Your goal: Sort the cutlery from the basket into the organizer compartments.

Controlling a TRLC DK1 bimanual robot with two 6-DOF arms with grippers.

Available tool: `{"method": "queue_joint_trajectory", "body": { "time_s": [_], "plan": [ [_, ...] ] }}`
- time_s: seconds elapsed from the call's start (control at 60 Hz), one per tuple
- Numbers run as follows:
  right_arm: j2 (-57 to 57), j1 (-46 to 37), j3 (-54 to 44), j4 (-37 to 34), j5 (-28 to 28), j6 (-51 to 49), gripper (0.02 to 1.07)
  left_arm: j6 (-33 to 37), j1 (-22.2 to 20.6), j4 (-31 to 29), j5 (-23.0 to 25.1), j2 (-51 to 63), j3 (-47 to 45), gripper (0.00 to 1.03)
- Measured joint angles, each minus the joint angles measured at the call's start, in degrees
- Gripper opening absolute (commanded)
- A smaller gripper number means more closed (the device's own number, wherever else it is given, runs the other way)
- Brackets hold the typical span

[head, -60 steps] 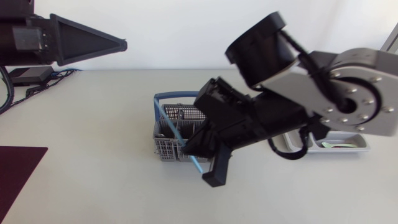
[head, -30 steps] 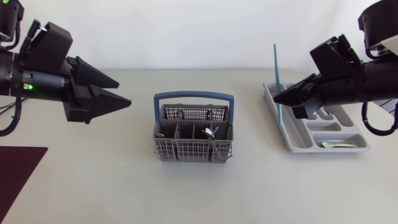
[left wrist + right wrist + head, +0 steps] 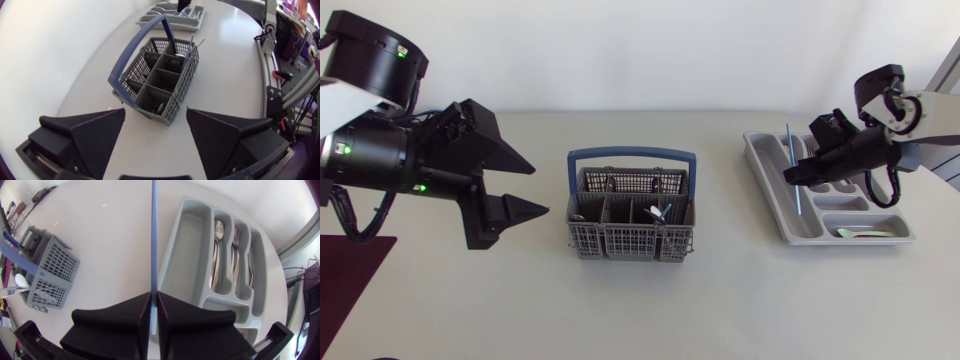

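Note:
The grey cutlery basket (image 3: 620, 243) with a blue handle stands mid-table, with a few pieces of cutlery (image 3: 656, 212) left in it. My left gripper (image 3: 532, 190) hovers open beside it on the left; in the left wrist view the basket (image 3: 156, 75) lies just ahead of the open fingers (image 3: 95, 135). My right gripper (image 3: 802, 172) is shut on a long blue-handled utensil (image 3: 794, 170) above the grey organizer (image 3: 840, 241). From the right wrist the blue utensil (image 3: 154, 240) runs out from the shut gripper (image 3: 154, 311) along the organizer's (image 3: 187, 265) widest compartment.
A spoon (image 3: 218, 230) and a fork (image 3: 235, 240) lie in the organizer's narrow compartments, and a pale spoon (image 3: 860, 233) lies in its end compartment. A dark red mat (image 3: 345, 275) covers the table's left front corner.
My right arm has carried the blue utensil from the basket across to the organizer and lowered it. My left arm has come down and turned, its gripper open.

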Motion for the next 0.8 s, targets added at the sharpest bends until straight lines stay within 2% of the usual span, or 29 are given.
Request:
{"method": "queue_joint_trajectory", "body": {
  "time_s": [0.35, 0.6, 0.717, 0.8],
  "plan": [
    [15.52, -1.16, 8.94, 0.76, 4.52, 4.76, 0.09, 6.05, -2.56, 2.54, -2.08, 0.96, -1.97, 0.84],
    [20.02, -1.84, 11.08, 0.55, 4.92, 5.46, 0.56, 9.86, -5.92, 4.57, -5.62, 2.54, -3.56, 0.84],
    [19.45, -1.79, 10.75, 0.79, 4.92, 5.44, 0.68, 11.47, -6.27, 6.40, -6.47, 3.56, -3.61, 0.81],
    [17.53, -1.73, 8.76, 1.07, 4.92, 5.40, 0.70, 12.96, -6.27, 7.96, -7.45, 4.76, -3.61, 0.77]
  ]
}}
